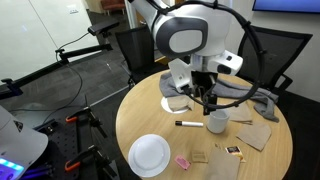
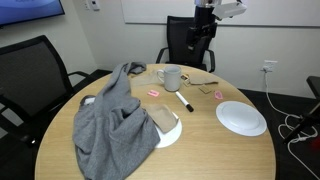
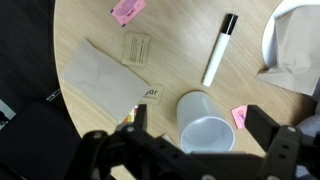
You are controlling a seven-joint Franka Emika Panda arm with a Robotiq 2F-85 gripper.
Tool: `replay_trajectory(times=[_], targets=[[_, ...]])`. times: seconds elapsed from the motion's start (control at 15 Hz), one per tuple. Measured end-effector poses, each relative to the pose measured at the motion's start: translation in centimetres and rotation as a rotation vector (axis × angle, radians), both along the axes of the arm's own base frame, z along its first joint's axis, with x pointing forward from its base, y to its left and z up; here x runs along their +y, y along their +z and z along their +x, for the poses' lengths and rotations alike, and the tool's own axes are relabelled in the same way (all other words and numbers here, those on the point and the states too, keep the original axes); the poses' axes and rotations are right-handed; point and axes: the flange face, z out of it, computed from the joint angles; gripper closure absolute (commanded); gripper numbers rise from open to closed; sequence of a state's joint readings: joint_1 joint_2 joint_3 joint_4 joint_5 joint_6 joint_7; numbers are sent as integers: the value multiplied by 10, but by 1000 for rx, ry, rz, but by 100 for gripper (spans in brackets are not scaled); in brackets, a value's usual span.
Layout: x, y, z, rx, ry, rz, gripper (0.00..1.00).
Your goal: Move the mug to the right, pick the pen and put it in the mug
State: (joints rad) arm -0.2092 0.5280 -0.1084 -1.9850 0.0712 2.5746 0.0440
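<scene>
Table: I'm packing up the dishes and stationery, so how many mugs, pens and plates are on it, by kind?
Mug: 1
Pen: 1
Plates: 2, one bare, one partly covered
Total: 4

No brand or number can be read with certainty. In the wrist view, a small tan tag [image 3: 152, 93] lies on the table just left of the mug [image 3: 205, 133] and carries the dark printed letters "gar". Farther away, a tan card [image 3: 135, 48] shows faint ruled lines, illegible.
</scene>
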Motion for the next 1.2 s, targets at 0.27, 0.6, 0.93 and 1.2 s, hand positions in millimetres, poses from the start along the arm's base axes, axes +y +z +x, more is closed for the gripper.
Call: replay_trajectory(times=[0.27,0.6,0.93,1.2], targets=[[19,3,-32,-19,-59,58,0],[52,-17,-53,-51,-81,86,0],[84,-37,-54,-65,-91,80,0],[92,-59,-47,-45,-138,79,0]])
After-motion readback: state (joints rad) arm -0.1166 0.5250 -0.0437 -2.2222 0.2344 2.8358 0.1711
